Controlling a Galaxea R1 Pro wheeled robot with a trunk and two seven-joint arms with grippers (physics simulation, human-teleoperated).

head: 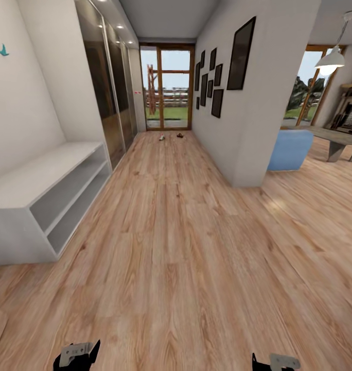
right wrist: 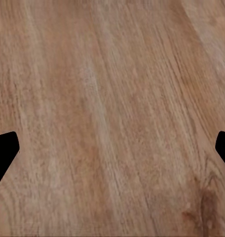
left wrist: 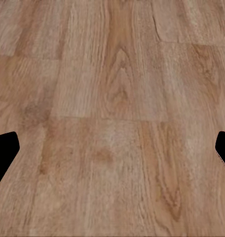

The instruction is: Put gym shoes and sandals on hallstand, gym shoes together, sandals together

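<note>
Head view: a long corridor with light wood-plank floor [head: 186, 247]. Far down it, near a glass door [head: 166, 87] with a garden beyond, lie small things on the floor: a pale one, probably a gym shoe [head: 162, 137], and a darker one, probably a sandal [head: 179, 135]. They are too small to count or to tell pairs apart. The grey hallstand [head: 47, 201] stands against the wall on the robot's left, near the robot and well apart from the footwear; its bench top and two open shelves carry nothing. Beyond it is a dark mirrored wardrobe [head: 114, 87]. Dark picture frames [head: 240, 54] hang on the opposite wall, whose corner opens to a room with a blue seat [head: 291, 149].

The left hand [head: 78, 355] and right hand [head: 275, 362] show low at the frame edge, over bare floor.

Left wrist view: plank floor [left wrist: 112, 118] with black fingertips [left wrist: 4, 153] at opposite edges, so the left hand is spread wide and holds nothing.

Right wrist view: the same bare floor [right wrist: 112, 118], fingertips [right wrist: 4, 153] far apart; this hand too is spread and empty.

Likely risks: the long drive could end with the base rolling over or nudging the small footwear, since it is hard to see from here. Veering could clip the hallstand's corner or the wall corner. The smooth floor may let a shoe slide away from a low grasp.
</note>
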